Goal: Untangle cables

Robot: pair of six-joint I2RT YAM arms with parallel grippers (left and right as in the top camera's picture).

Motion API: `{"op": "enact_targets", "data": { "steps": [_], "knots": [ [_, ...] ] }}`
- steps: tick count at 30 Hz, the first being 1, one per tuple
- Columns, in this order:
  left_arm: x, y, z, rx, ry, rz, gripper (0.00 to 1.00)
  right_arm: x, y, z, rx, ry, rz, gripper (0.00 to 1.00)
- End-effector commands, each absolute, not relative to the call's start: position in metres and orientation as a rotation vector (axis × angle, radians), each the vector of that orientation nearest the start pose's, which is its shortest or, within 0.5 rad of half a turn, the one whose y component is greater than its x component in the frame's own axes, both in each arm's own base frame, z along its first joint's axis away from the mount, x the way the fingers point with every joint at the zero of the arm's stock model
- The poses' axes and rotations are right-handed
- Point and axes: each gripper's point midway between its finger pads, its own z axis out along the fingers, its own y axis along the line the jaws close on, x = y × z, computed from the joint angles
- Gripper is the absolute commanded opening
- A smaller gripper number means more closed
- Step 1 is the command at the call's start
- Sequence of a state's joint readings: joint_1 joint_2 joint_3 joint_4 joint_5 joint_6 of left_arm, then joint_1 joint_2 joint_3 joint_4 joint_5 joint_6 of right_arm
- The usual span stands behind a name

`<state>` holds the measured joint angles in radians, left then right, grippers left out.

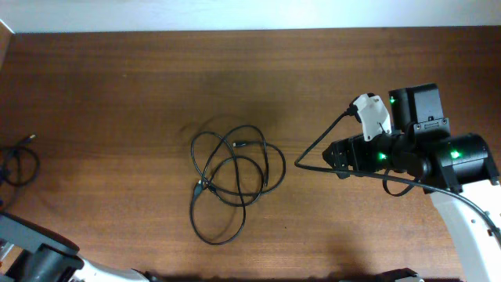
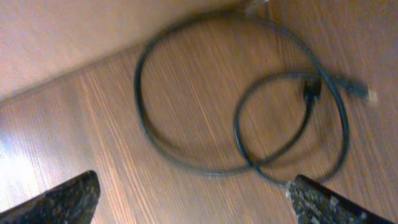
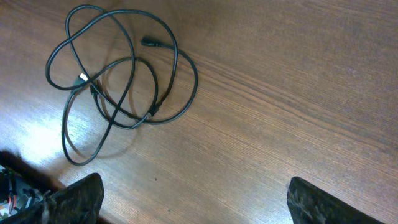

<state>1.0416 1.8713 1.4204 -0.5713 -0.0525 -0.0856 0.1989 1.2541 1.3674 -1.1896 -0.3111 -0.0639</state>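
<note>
A knot of thin black cables (image 1: 200, 186) lies in overlapping loops at mid-table; in the right wrist view the same knot of cables (image 3: 84, 79) sits at upper left. A separate black cable (image 1: 36, 166) is coiled at the table's left edge. The left wrist view shows this cable (image 2: 137, 93) as two loops with a plug (image 2: 359, 90) at right. My left gripper (image 2: 194, 186) stands open just in front of it, its right fingertip (image 2: 305, 193) at the smaller loop's edge. My right gripper (image 1: 335, 159) (image 3: 196, 186) is open over bare wood, right of the knot.
The wooden table (image 1: 117, 86) ends at a pale wall along the top. The right arm (image 1: 438, 153) with its own thick black cable (image 1: 321, 145) stands at the right. Part of the left arm (image 1: 39, 262) shows at the bottom left corner.
</note>
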Motion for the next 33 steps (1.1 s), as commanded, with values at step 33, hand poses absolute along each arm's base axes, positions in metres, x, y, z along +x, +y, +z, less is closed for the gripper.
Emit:
{"op": "enact_targets", "data": {
  "steps": [33],
  "knots": [
    [0.336, -0.127, 0.081, 1.01, 2.84, -0.501, 0.99, 0.27, 0.052, 0.231, -0.234, 2.704, 0.05, 0.97]
  ]
}}
